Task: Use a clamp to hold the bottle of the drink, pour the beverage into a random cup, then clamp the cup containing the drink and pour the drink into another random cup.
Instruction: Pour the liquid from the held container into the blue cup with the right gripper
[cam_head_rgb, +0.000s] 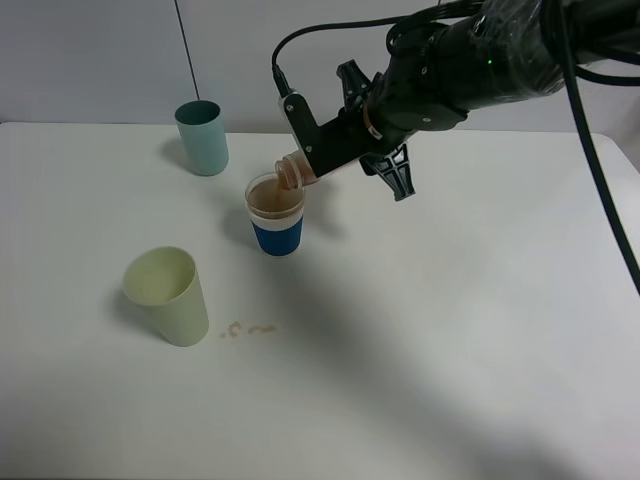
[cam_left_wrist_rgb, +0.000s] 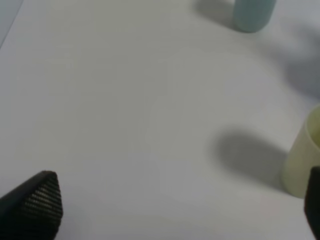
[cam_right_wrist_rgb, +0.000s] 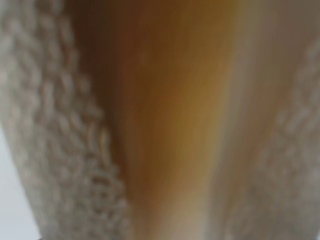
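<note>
My right gripper (cam_head_rgb: 322, 152) is shut on the bottle (cam_head_rgb: 294, 170) and holds it tipped over, its pale neck pointing down at the blue-banded white cup (cam_head_rgb: 277, 232). Brown beverage (cam_head_rgb: 275, 201) fills that cup near the rim. Most of the bottle's body is hidden by the gripper. In the right wrist view the bottle (cam_right_wrist_rgb: 165, 100) is a blurred amber-brown shape between textured pads (cam_right_wrist_rgb: 65, 150). The teal cup (cam_head_rgb: 203, 137) (cam_left_wrist_rgb: 252, 14) stands upright at the back left. My left gripper (cam_left_wrist_rgb: 175, 210) is open and holds nothing, raised over bare table.
A larger pale green cup (cam_head_rgb: 170, 296) (cam_left_wrist_rgb: 304, 160) stands at the front left, close to my left gripper's fingertip. A few brown drops (cam_head_rgb: 250, 329) lie on the white table (cam_head_rgb: 450, 330) to its right. The left arm is out of the exterior view.
</note>
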